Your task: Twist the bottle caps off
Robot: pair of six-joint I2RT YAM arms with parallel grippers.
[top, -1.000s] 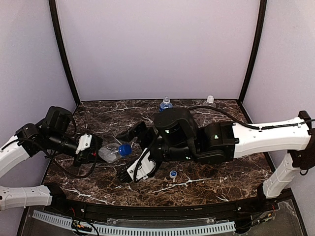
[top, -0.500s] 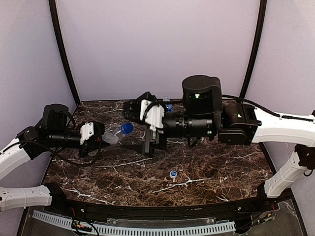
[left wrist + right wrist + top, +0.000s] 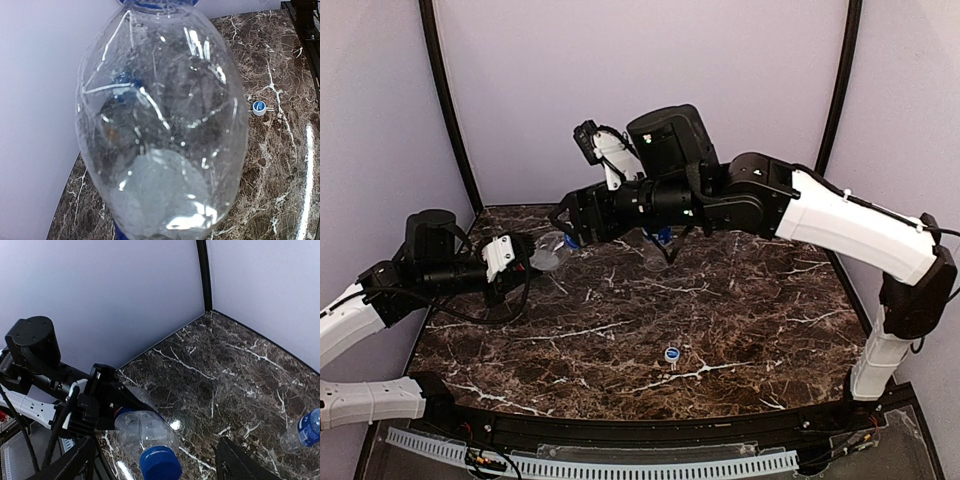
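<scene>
My left claw [image 3: 520, 268] was pinched tight on the plain bottle [image 3: 160, 125], holding it on its side above the left rear of the surface [image 3: 750, 330], its blue cap [image 3: 161, 463] on and pointing at my right claw [image 3: 564, 224]. That claw was spread, a finger on either side of the cap, though I could not tell whether either finger touched it. A loose cap [image 3: 672, 354] lay alone near the front edge, and a labelled bottle [image 3: 304, 432] stood at the rear.
</scene>
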